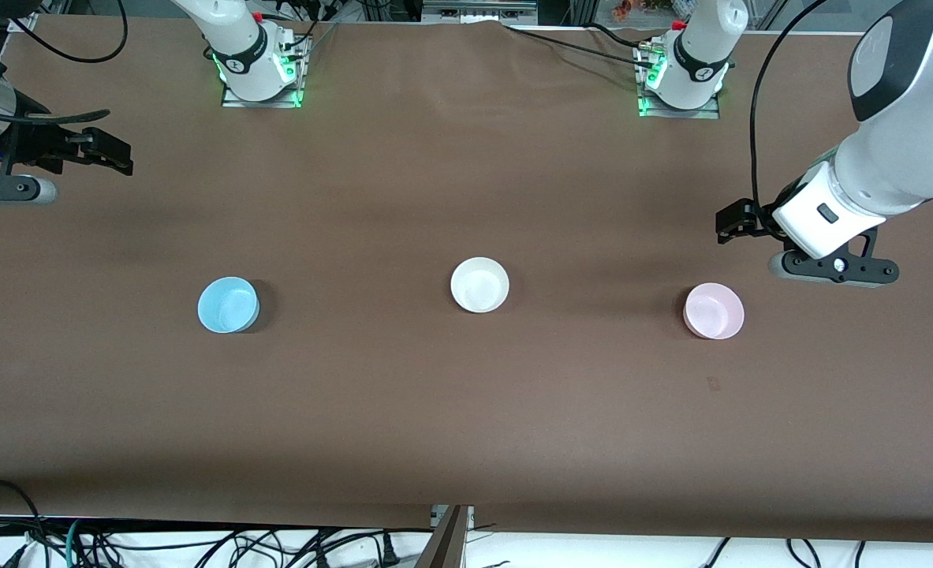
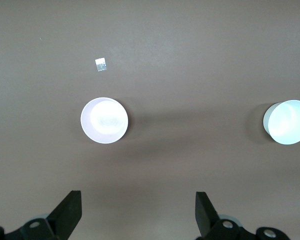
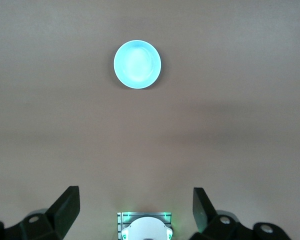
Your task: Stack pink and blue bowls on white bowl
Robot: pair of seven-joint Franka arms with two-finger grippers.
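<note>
Three bowls stand upright in a row on the brown table. The light blue bowl point(image 1: 228, 304) is toward the right arm's end, the white bowl point(image 1: 479, 284) in the middle, and the pale pink bowl point(image 1: 714, 311) toward the left arm's end. My left gripper point(image 1: 728, 222) hangs open and empty over the table beside the pink bowl. Its wrist view shows the pink bowl point(image 2: 104, 120) and the white bowl point(image 2: 287, 122) ahead of the open left gripper point(image 2: 137, 200). My right gripper point(image 1: 111, 150) is open and empty over the right arm's end of the table. Its wrist view shows the blue bowl point(image 3: 137, 64) ahead of the open right gripper point(image 3: 135, 197).
The two arm bases point(image 1: 259, 75) point(image 1: 681, 83) stand on the table's edge farthest from the front camera. A small mark point(image 1: 713, 384) lies on the table nearer to the front camera than the pink bowl. Cables hang below the front edge.
</note>
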